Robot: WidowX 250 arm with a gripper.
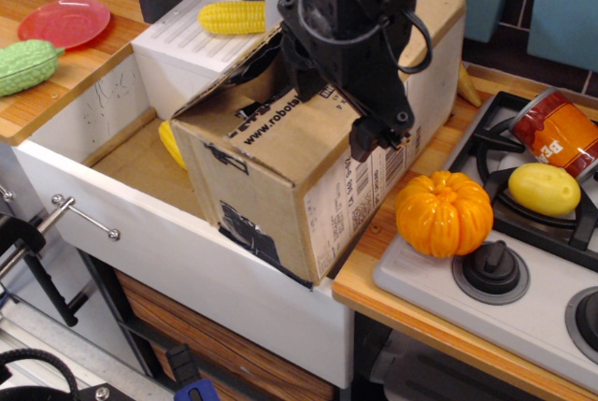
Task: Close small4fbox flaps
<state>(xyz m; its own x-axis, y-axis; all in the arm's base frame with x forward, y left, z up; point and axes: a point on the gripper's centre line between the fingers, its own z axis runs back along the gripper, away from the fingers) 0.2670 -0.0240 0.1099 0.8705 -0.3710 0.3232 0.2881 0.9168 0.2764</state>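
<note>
— Wooden table (56, 78) on the left, white sink basin (177, 233) in the middle, grey stove (486, 307) on the right. Purple tiles at the back.

— And the box?

— Small4fbox (280, 177), brown cardboard, sitting in the basin with its right bottom corner against the counter edge. Barcodes and black text on the right side, black tape patch on the front face.

— Flaps?

— Flaps (271, 116) mostly folded down. Near one lying flat across the top, printed lettering showing. Left one partly raised, with a dark gap and shiny black tape beneath it.

— Hand?

— Hand (374, 135), black, at the end of a bulky arm, down on the top of the box near its right edge. Pressing on the folded cardboard, fingertips hanging over the right side above the barcodes. Cannot tell how far apart the fingers stand; nothing seen gripped.

— Around it?

— White ribbed box (182, 50) behind the carton, corn cob (232, 17) lying on it. Something yellow (172, 144) in the basin, half hidden by the carton's left corner. Red plate (64, 21) and green vegetable (26, 64) on the left table. Orange pumpkin (444, 214) just beside the carton's right side. On the burner, a yellow potato (545, 188) and a tilted orange can (559, 132).
</note>
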